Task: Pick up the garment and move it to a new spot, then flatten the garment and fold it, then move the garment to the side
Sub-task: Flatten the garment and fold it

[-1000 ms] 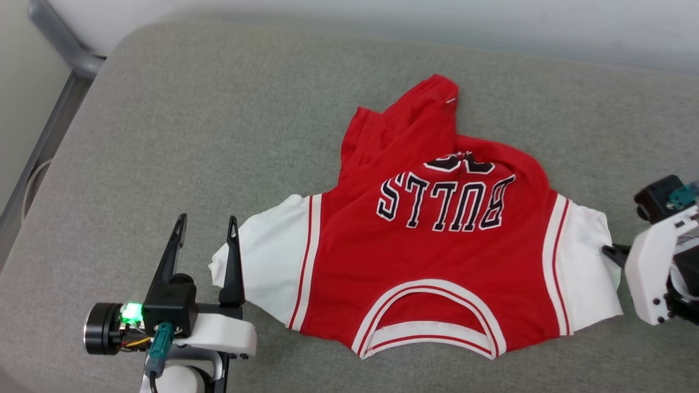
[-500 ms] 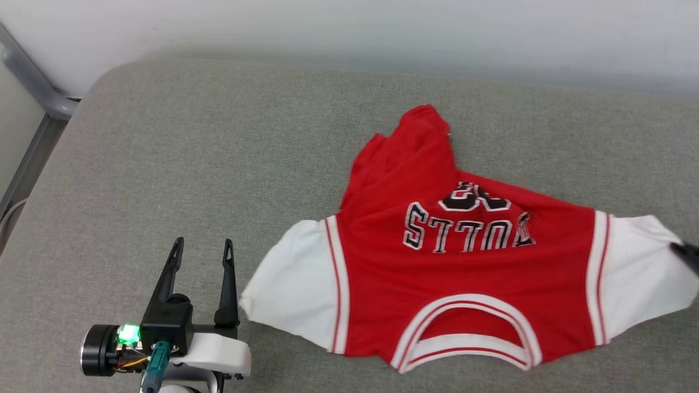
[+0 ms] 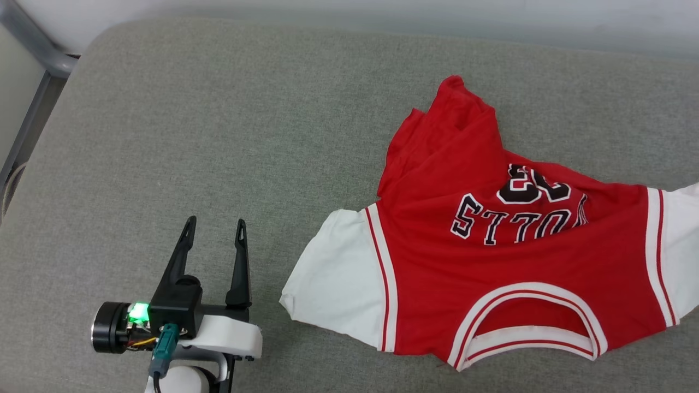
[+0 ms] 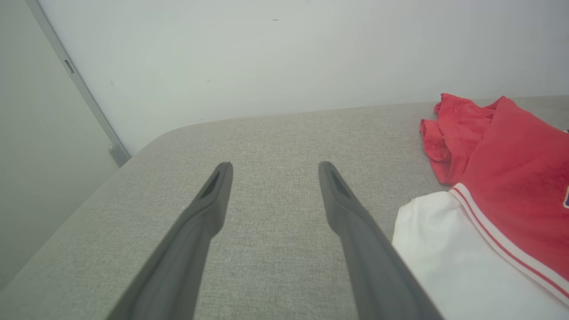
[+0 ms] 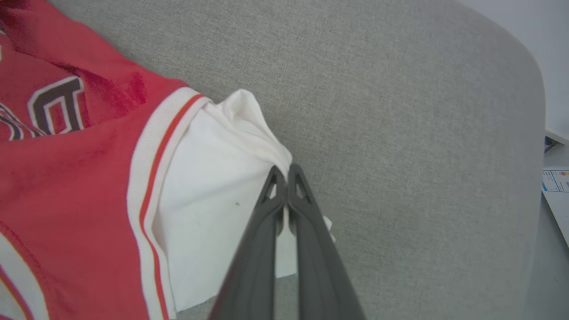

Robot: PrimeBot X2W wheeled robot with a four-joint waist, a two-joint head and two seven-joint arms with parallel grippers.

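Grey woven cushion (image 3: 218, 136) with rounded corners, pale wall (image 4: 266, 53) behind, metal post (image 3: 33, 38) at far-left corner, garment (image 3: 491, 262) toward right edge, left gripper (image 3: 215, 221) spread empty, right gripper (image 5: 282, 171) pinching its sleeve (image 5: 213, 178).

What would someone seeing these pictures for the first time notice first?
The red jersey with upside-down black lettering, spread over the right half of the grey cushion in the head view, grabs the eye first. Next, the right end effector is shut on the edge of its white sleeve in the right wrist view, while the left end effector stands open at lower left, holding nothing.
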